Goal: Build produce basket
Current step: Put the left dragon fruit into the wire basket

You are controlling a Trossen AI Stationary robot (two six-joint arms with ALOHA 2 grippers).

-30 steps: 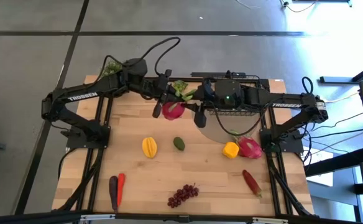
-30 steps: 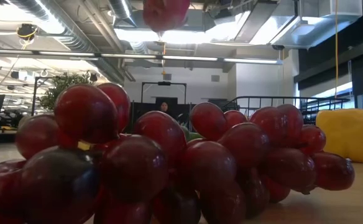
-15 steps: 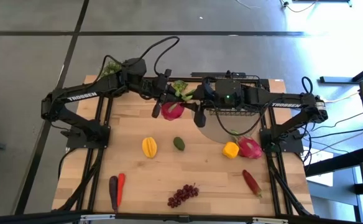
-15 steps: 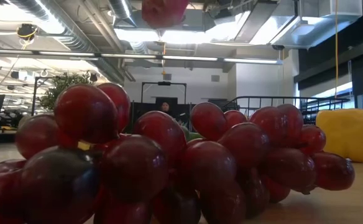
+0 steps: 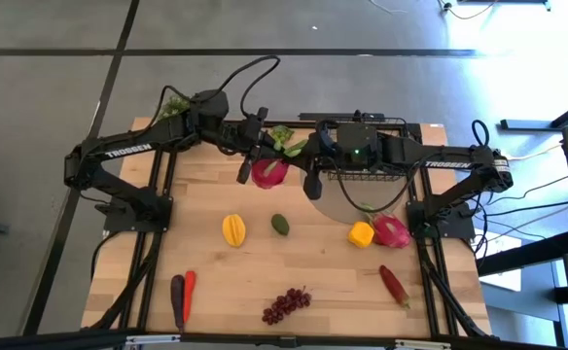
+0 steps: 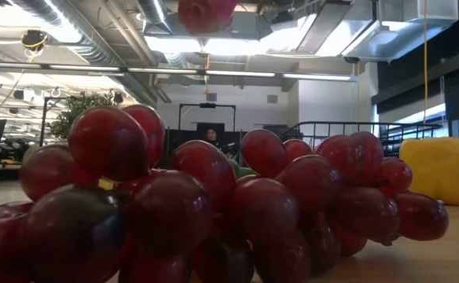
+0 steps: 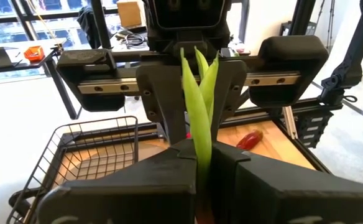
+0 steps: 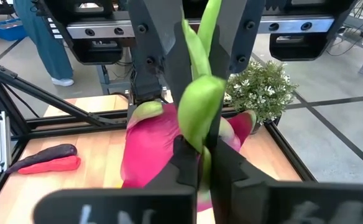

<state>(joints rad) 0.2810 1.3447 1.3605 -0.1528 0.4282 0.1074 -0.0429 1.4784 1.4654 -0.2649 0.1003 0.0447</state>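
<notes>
Pink dragon fruit (image 5: pixel 270 172) gripped by green leaves, clenched between left tool (image 5: pixel 267 147) and right tool (image 5: pixel 301 148); wire basket (image 5: pixel 372 173) just behind right tool; grapes (image 5: pixel 286 304) well apart.

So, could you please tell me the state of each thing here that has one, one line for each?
left gripper: shut on the dragon fruit's green leaves.
right gripper: shut on the same leaves, facing the left one.
dragon fruit: held up above the table by both grippers.
basket: upright at the table's far edge, mostly hidden under the right arm.
second dragon fruit: lying on the table.
purple grapes: lying on the table, untouched.
</notes>
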